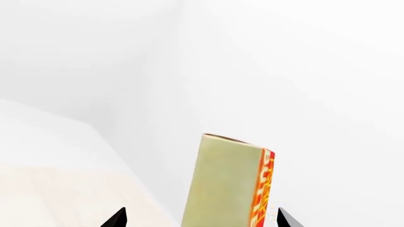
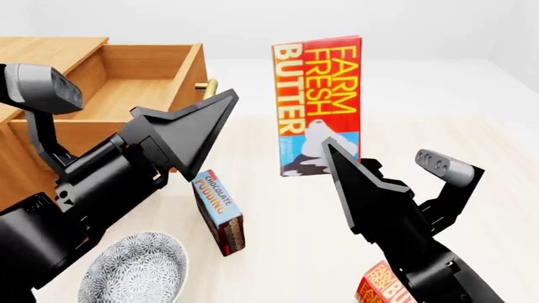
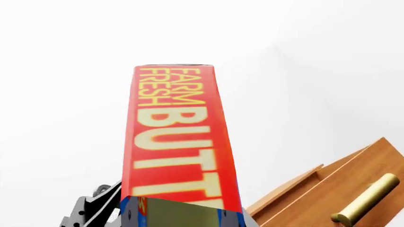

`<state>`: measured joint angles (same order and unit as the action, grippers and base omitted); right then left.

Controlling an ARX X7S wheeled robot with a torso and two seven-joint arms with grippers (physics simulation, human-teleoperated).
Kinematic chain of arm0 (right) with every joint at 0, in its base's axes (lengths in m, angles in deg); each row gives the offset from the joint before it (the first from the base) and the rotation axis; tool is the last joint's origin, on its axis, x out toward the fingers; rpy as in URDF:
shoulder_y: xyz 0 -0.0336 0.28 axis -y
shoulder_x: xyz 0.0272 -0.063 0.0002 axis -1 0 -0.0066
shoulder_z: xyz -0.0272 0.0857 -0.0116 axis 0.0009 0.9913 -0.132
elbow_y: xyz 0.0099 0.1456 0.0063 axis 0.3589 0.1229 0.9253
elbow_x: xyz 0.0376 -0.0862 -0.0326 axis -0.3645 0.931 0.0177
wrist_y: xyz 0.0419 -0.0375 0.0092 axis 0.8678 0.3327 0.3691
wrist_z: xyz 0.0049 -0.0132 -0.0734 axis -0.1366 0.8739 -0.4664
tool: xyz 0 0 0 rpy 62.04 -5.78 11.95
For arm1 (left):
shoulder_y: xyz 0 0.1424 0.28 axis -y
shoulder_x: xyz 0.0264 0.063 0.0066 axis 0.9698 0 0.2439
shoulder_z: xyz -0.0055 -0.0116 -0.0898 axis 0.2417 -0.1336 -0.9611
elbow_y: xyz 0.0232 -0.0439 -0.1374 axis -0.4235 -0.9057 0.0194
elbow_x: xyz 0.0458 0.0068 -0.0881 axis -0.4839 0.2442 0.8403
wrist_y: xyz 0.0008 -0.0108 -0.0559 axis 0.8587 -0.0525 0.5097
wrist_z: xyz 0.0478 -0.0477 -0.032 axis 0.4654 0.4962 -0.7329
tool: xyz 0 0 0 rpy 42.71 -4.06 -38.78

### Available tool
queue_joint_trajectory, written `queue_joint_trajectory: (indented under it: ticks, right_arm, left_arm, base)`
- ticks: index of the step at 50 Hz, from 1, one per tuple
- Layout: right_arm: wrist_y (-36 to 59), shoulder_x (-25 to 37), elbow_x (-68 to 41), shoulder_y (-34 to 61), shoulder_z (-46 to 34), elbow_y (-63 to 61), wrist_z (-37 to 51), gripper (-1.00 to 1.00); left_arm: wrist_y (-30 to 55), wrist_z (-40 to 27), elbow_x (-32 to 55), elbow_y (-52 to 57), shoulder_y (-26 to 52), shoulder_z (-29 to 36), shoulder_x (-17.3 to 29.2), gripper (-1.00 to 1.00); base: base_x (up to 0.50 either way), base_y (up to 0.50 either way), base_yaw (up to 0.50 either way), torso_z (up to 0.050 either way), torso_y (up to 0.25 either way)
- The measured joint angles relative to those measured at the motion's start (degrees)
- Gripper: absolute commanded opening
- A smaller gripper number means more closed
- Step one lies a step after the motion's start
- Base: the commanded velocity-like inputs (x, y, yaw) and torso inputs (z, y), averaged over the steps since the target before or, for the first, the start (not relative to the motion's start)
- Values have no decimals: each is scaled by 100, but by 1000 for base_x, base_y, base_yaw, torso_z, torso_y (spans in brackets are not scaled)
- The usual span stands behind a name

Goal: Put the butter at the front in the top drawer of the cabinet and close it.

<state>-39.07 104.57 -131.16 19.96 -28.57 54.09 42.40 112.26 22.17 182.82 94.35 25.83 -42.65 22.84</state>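
Right fingers (image 2: 332,151) pinch butter (image 2: 319,104); left fingers (image 2: 221,104) spread near open top drawer (image 2: 126,88); pudding box (image 2: 219,211) below.

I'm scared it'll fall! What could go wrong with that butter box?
The right pincer grips the tall red-orange butter carton only at its lower end, so it might tip or slip. The left pincer hangs between it and the open light-brown wooden drawer, so they might bump.

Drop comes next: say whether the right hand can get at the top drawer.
Probably: the top drawer stands open, yet the left hand sits between it and the right hand holding the butter.
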Motion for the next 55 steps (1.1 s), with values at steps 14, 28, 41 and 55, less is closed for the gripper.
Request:
queue_joint_trajectory:
  ticks: [14,28,41,55]
  right_arm:
    - [31,13,-32,15,-54,1,-20,-100]
    - [56,32,-68,35,-94,-7,-20,-100]
    - [66,58,-90,20,-118,-40,-30,-100]
    - [77,87,-113,3,-145,-74,-37,-100]
  left_arm:
    - [-38,167,5,-126,59,130,-14,100]
    - [-70,305,-96,-244,162,285,-47,100]
    - [-82,424,-199,-320,225,433,-78,100]
    - [-104,533,-267,-399,278,572,-94,100]
  base:
    - [0,0,0,1,1]
    - [0,0,0,0,1]
    - [0,0,0,1,1]
    - [0,0,0,0,1]
